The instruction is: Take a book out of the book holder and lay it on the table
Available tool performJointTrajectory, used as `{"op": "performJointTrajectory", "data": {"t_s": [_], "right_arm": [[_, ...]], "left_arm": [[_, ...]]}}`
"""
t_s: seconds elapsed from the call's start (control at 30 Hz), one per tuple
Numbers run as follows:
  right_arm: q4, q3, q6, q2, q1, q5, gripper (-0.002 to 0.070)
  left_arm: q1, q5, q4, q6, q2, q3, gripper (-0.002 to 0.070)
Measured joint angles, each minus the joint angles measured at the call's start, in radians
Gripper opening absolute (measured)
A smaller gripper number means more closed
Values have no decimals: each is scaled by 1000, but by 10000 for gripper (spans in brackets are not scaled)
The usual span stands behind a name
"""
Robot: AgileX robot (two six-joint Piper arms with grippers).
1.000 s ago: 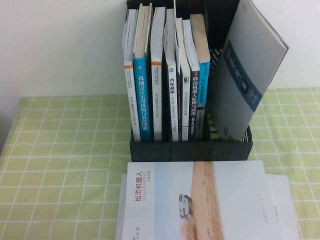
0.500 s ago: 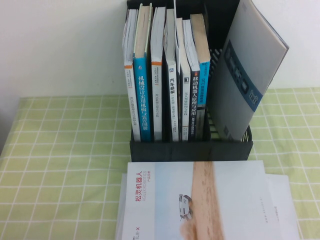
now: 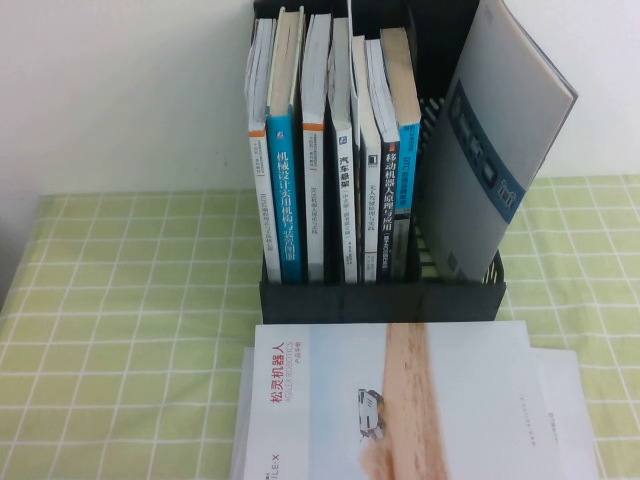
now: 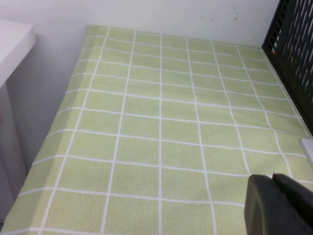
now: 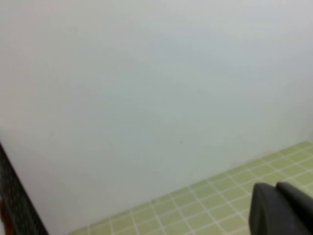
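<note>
Green-checked surface carries the book, flat before the black holder. Right end effector hangs closed and empty near the wall; left end effector hovers over cloth, also closed and empty.

book cover, red title 松灵机器人; blue spine, 机械设计实用机构; dark spine, 移动机器人原理

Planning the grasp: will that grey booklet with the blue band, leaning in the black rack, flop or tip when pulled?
The thin grey booklet with the blue band probably bends if gripped at one corner. It leans unsupported in the black plastic rack, so a nudge may tip it. Both grippers are away from it.
</note>
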State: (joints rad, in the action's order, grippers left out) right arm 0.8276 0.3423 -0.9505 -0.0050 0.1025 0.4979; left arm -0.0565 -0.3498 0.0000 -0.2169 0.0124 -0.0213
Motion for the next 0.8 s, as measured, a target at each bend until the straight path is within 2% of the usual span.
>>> {"op": "performJointTrajectory", "data": {"t_s": [0.13, 0.3, 0.53, 0.63, 0.73, 0.8], "right_arm": [[-81, -122, 0, -7, -56, -141, -2], [-88, -252, 0, -7, -71, -351, -2], [-84, -315, 21, -7, -71, -418, -2], [-174, -329, 159, -7, -71, -426, -2], [-404, -350, 447, -8, -71, -405, -2], [-488, -365, 592, -8, -71, -386, -2]], "left_arm": [[0, 0, 0, 0, 0, 0, -3], [0, 0, 0, 0, 0, 0, -3], [0, 0, 0, 0, 0, 0, -3], [0, 0, 0, 0, 0, 0, -3], [0, 0, 0, -2, 0, 0, -3], [0, 0, 0, -2, 0, 0, -3]]}}
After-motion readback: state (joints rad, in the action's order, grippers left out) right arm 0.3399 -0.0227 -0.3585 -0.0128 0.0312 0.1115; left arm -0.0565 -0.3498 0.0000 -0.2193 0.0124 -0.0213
